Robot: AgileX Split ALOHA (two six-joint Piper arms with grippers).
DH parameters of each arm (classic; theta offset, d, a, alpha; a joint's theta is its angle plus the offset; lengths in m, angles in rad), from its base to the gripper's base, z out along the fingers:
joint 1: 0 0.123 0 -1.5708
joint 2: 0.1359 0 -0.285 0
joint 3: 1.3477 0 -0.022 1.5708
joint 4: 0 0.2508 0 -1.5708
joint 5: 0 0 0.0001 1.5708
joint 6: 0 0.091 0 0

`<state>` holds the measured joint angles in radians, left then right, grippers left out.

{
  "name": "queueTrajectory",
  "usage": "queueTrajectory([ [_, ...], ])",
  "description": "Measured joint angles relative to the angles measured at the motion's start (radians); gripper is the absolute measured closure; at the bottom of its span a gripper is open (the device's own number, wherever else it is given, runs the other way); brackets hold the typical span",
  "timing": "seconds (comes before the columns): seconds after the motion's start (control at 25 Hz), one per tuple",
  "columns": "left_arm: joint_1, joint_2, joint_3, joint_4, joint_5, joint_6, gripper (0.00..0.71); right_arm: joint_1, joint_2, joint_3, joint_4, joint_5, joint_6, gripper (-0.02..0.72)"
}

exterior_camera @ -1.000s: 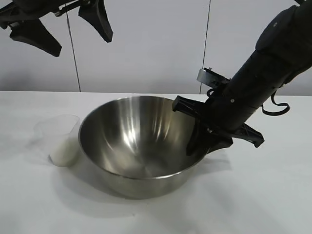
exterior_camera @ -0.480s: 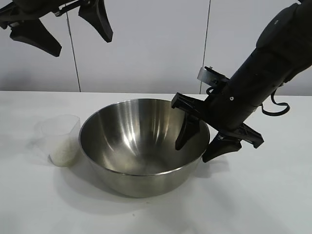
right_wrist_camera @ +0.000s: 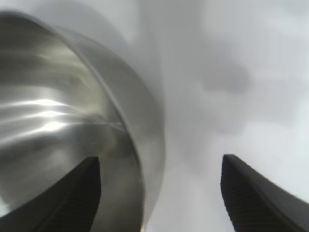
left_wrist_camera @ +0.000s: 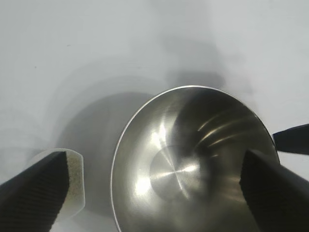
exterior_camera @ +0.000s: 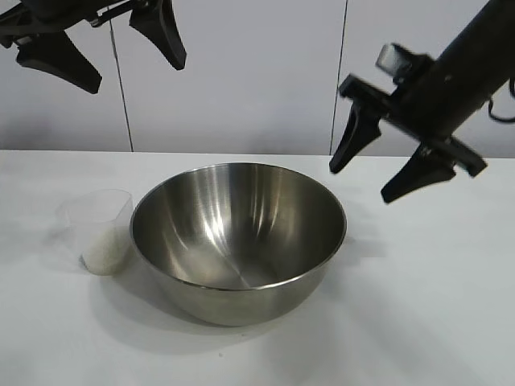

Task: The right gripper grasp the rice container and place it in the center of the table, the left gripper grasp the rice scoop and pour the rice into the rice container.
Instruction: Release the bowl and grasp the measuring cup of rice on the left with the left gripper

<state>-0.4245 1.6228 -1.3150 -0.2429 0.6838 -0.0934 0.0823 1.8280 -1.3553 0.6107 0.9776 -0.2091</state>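
The bowl (exterior_camera: 239,241) sits upright mid-table (exterior_camera: 418,322), touched by neither gripper, with the scoop (exterior_camera: 100,232) of rice (exterior_camera: 105,251) just beside it on its left. The right gripper (exterior_camera: 370,165) hangs above the bowl's right rim, fingers spread and holding nothing. The left gripper (exterior_camera: 129,48) hangs high at upper left, fingers wide apart.

Both arms are matte black. The right gripper (exterior_camera: 368,181) carries two tapered, wedge-shaped fingers on a crossbar, with a grey block behind it. The left gripper (exterior_camera: 133,63) has matching wedge fingers with finely ribbed pads (left_wrist_camera: 31,193).
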Motion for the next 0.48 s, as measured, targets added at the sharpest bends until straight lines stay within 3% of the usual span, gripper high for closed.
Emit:
queueTrajectory([
  [0.12, 0.0, 0.0, 0.0, 0.0, 0.0, 0.0, 0.016, -0.015, -0.029, -0.122, -0.023, 0.109, 0.014, 0.216],
  [0.24, 0.0, 0.0, 0.0, 0.0, 0.0, 0.0, 0.016, -0.015, -0.039, -0.212, -0.008, 0.183, 0.032, 0.216],
  [0.48, 0.0, 0.0, 0.0, 0.0, 0.0, 0.0, 0.016, 0.001, -0.037, -0.238, -0.002, 0.207, 0.034, 0.216],
])
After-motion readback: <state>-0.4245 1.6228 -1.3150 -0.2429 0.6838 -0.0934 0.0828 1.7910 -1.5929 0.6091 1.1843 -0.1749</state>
